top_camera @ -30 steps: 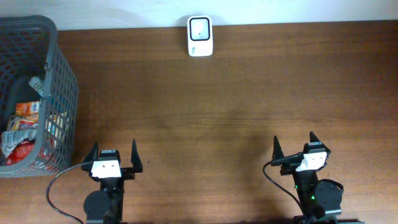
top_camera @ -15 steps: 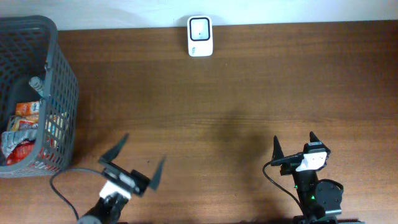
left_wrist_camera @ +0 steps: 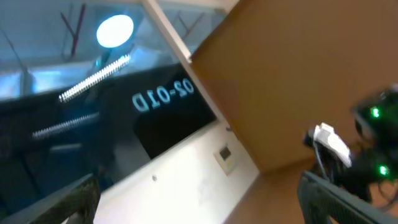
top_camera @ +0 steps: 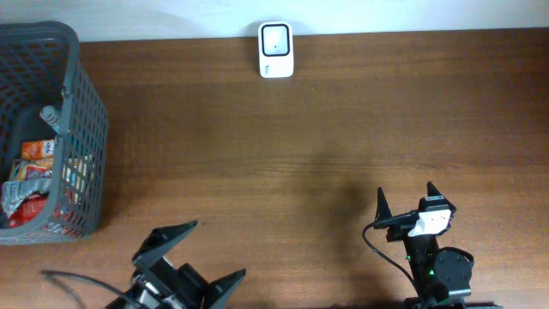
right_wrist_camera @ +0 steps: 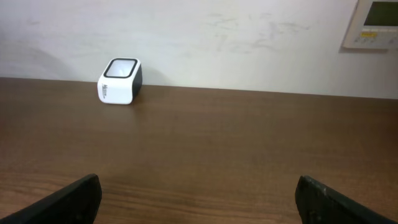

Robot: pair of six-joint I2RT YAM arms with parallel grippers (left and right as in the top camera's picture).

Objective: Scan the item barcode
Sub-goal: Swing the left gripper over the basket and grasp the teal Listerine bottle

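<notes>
At the far left of the table [top_camera: 300,137] stands a grey mesh basket [top_camera: 88,129]. Inside it lie orange and red snack packets [top_camera: 36,153], a crumpled silver wrapper [top_camera: 15,194], and what looks like a small bottle top [top_camera: 50,114] against the right wall.

The left gripper [top_camera: 218,249] has changed since a second ago. Then it pointed straight at the far edge; now it has risen and drawn back toward the near edge and twisted rightward, its camera tilted up at the wall. Its jaws are spread wide, holding nothing. The packets sit well to its left and farther off, untouched in the basket.

The white barcode scanner [top_camera: 275,50] sits at the far edge, between the two arms and well apart from both.

The right gripper [top_camera: 405,190] has not moved. Its jaws gape empty, facing the scanner [right_wrist_camera: 120,81] from across the table.
</notes>
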